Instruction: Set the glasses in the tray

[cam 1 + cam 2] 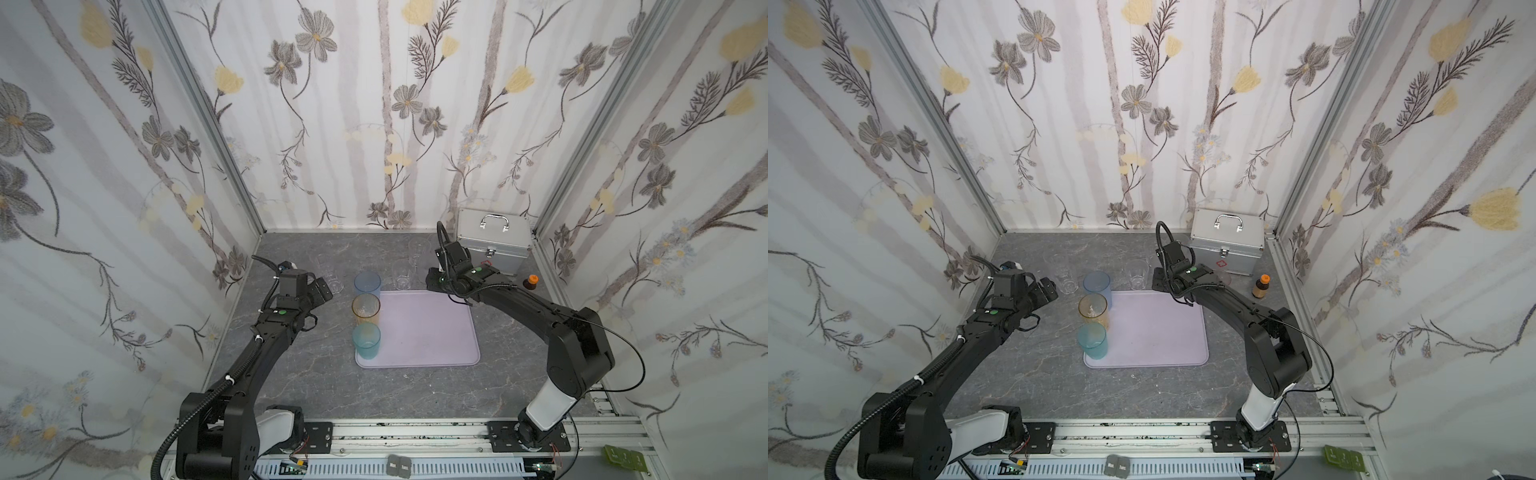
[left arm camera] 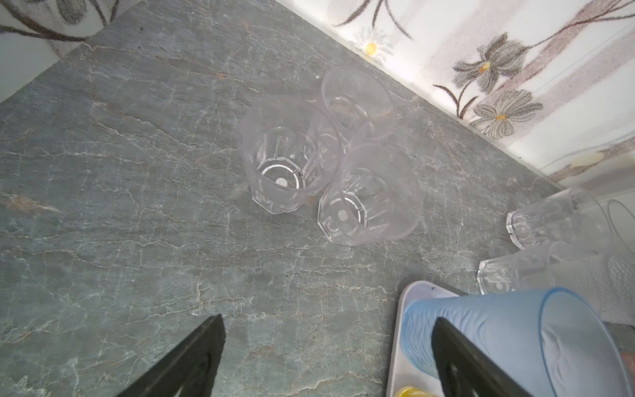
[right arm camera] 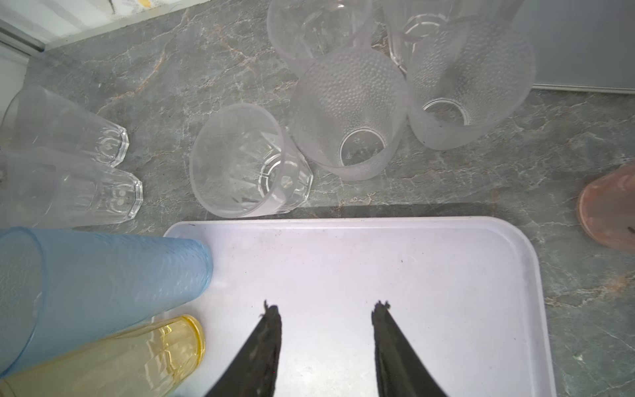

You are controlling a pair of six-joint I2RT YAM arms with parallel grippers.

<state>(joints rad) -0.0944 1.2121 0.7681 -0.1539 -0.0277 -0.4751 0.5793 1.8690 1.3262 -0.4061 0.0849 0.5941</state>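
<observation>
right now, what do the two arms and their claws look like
Both arms are matte black with a white section near the base. The left arm carries a ribbed black hose with white ties; the right arm a thin looping cable. Each wrist bears a green dot. The left claw and right claw have tapered black fingers.

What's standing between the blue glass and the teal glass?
The amber glass stands there, on the tray; both top views show it.
</observation>
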